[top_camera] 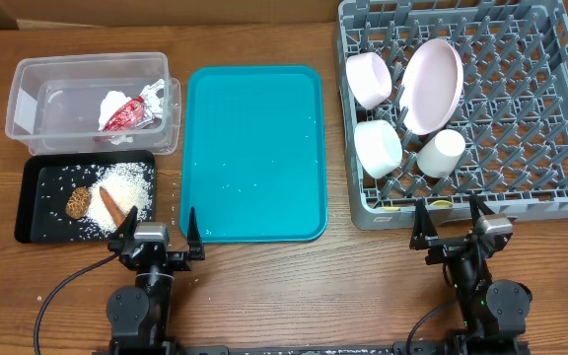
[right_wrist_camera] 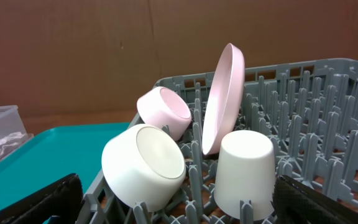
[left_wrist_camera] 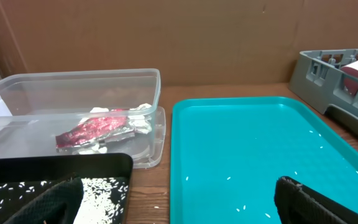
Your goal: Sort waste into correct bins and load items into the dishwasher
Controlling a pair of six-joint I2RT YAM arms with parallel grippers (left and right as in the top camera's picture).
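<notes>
Seen from above, the worktop (top_camera: 284, 286) carries four holders. A clear plastic bin (top_camera: 62, 108) sits at upper left, a black tray (top_camera: 37, 197) just below it, a teal tray (top_camera: 254, 148) in the middle and a grey dish rack (top_camera: 521, 118) at upper right. The bin holds one red foil wrapper (top_camera: 126, 116) and one crumpled white paper (top_camera: 114, 99). The black tray has a spread of rice (top_camera: 131, 182) and two brown food scraps (top_camera: 78, 200). The teal tray bears only a few loose grains. The rack holds four dishes: one pink bowl (top_camera: 368, 79), one pink plate (top_camera: 433, 85), one white bowl (top_camera: 378, 148) and one white cup (top_camera: 441, 153). Only the right wrist view shows how they sit. The plate stands on edge, the cup is mouth down, and both bowls are tipped on their sides. The left wrist view shows the wrapper through the bin's clear wall, with a cardboard wall (left_wrist_camera: 197, 37) behind. The left tool (top_camera: 158, 229) and the right tool (top_camera: 450, 219) sit at the lower edge of the frame, fingers spread, gripping nothing.
</notes>
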